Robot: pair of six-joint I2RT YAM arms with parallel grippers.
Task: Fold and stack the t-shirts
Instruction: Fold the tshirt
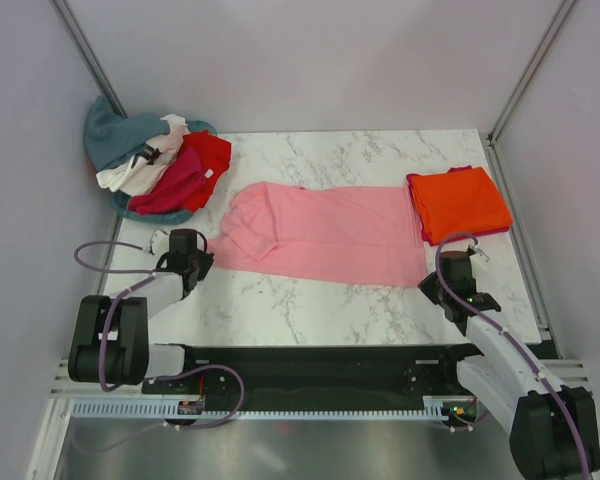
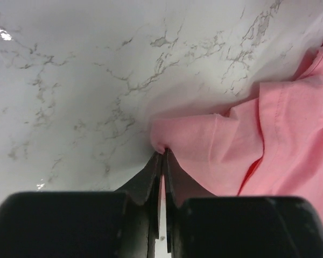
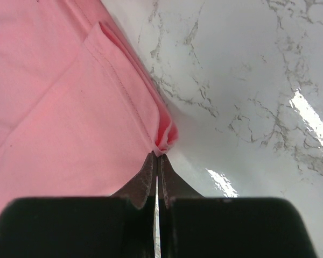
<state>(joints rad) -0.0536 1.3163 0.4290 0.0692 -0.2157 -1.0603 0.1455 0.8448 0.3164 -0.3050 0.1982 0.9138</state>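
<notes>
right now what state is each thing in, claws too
pink shirt, spread out long, only partly folded, not stacked
orange shirt, folded, lying flat at the far right
shirt pile, crumpled and unfolded, far left corner
left claw, shut on the pink shirt's edge
right claw, shut on the pink shirt's corner

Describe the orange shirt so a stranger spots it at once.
Look at the marble table, far right corner. The orange t-shirt lies there, right of the long pink t-shirt. It alone is orange, folded flat and square; most other shirts are heaped far left.
</notes>
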